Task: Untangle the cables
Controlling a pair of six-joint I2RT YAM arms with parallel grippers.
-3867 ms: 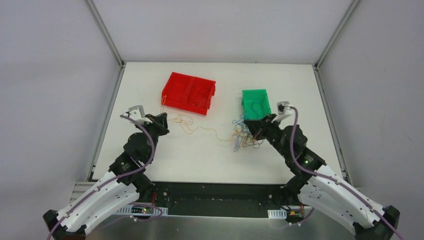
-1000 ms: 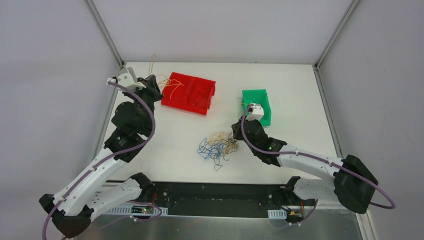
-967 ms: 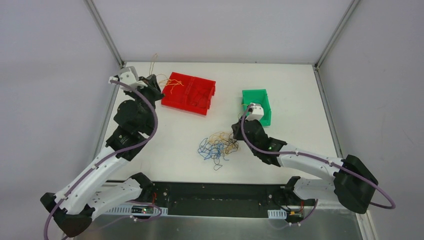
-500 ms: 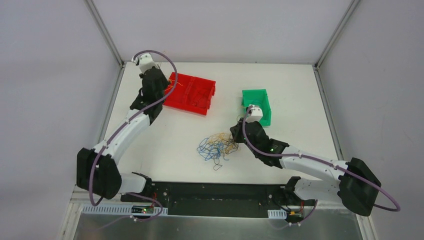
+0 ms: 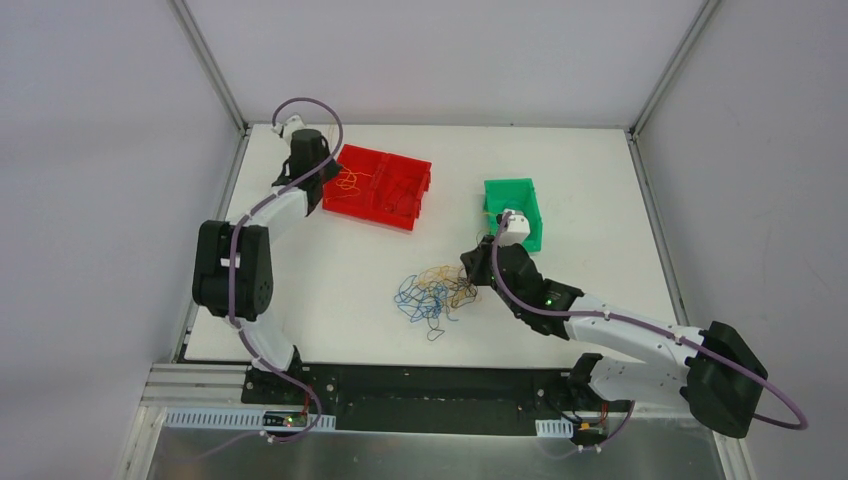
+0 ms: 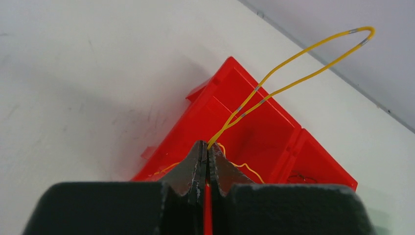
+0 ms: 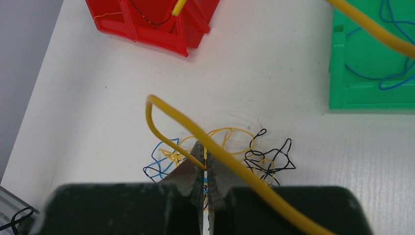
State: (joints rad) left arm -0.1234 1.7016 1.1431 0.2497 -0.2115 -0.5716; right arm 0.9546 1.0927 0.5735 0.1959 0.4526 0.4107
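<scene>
A loose tangle of cables [image 5: 433, 295], yellow, blue and black, lies mid-table. My right gripper [image 5: 472, 272] sits at its right edge, shut on a yellow cable [image 7: 148, 112] that bends up and sweeps past the camera; its tips [image 7: 204, 157] hover over the tangle [image 7: 266, 159]. My left gripper [image 5: 326, 172] reaches over the left end of the red bin [image 5: 400, 195]. It is shut [image 6: 208, 147] on a yellow cable [image 6: 362, 30] whose long loop stands up over the bin. More yellow cable [image 5: 347, 181] lies inside that bin.
A green bin [image 5: 530, 187] stands just behind the right gripper and holds blue cables [image 7: 391, 73]. A black cable [image 7: 151, 22] lies in the red bin's [image 7: 147, 32] other compartment. Metal frame posts rise at the table's far corners.
The left arm has swung forward over the red bin, carrying its yellow cable, which now lies partly in the bin. The right arm and the tangle barely moved.
</scene>
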